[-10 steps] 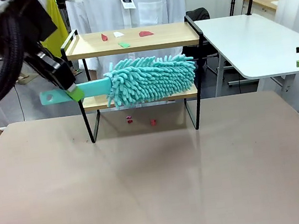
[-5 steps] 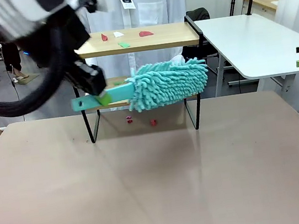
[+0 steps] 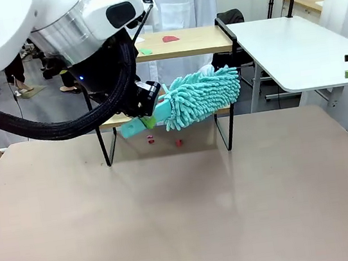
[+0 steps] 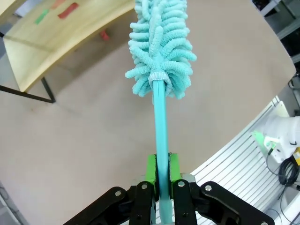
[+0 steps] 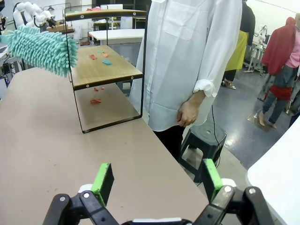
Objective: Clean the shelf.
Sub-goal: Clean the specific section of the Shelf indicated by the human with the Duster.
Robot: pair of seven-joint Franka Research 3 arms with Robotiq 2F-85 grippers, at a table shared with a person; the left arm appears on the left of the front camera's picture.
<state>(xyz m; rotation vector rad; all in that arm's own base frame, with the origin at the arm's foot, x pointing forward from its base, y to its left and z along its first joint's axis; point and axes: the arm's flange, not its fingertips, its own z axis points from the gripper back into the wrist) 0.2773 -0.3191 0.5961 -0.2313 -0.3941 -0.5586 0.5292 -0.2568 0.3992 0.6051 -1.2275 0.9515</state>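
- Across far middle of table (image 3: 188,232): shelf (image 3: 191,42), upright on thin black frame, both boards level, feet on table.
- Just behind shelf: person (image 3: 175,0) in white coat, standing, with one hand (image 5: 187,112) hanging loose at the hip.
- On top board: red scrap (image 3: 170,39) and green scrap (image 3: 144,51), apart from each other.
- On lower board, per right wrist view: several small scraps (image 5: 107,62), red, green and teal.
- On table beneath shelf, between its legs: red bits (image 3: 178,143).
- Left gripper (image 4: 162,164): clamped on teal handle (image 4: 161,122) of duster (image 3: 189,101). Green pads pressed flat to both sides of handle. Short stub of handle protruding past the pads.
- Position of left gripper: in front of shelf's left half, at about lower-board height. Arm overlapping left end of shelf in front view.
- Head (image 5: 42,47) of duster: fluffy, teal, in front of right half of lower tier, sloping up to the right, tip near right front post.
- Per right wrist view: head at robot-side edge of shelf, at a height between the two boards.
- Contact between head and lower board: cannot tell.
- Right gripper (image 5: 157,176): fingers wide apart, green pads facing each other.
- Position of right gripper: at right edge of front view, beside white table (image 3: 292,49), well apart from shelf and duster.
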